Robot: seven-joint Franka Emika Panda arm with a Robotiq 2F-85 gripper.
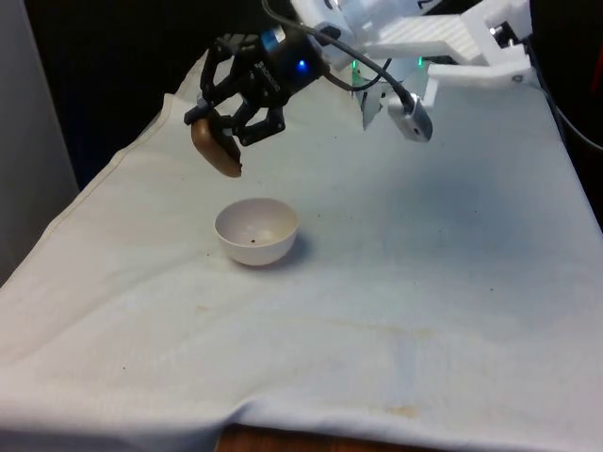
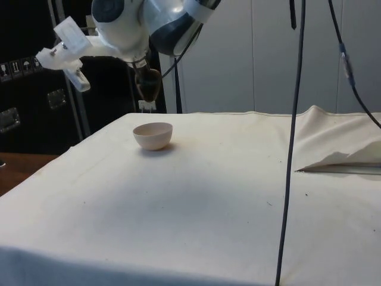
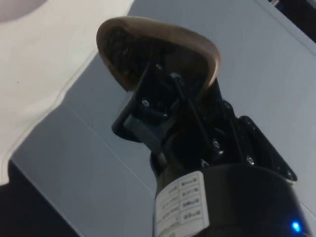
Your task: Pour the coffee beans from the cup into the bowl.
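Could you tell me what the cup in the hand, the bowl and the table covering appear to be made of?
The cup, clamped in the hand, looks like brown wood or ceramic with a dull finish; its thick, rounded rim leaves that open. The bowl looks like off-white matte ceramic or plastic: smooth, even walls, no gloss. The cloth is white woven fabric, shown by its creases, folded edge and faint stains.

A white cloth [image 1: 396, 320] is spread over the table, creased and faintly stained near its front edge. A black cable [image 2: 293, 149] is hung vertically in the side view.
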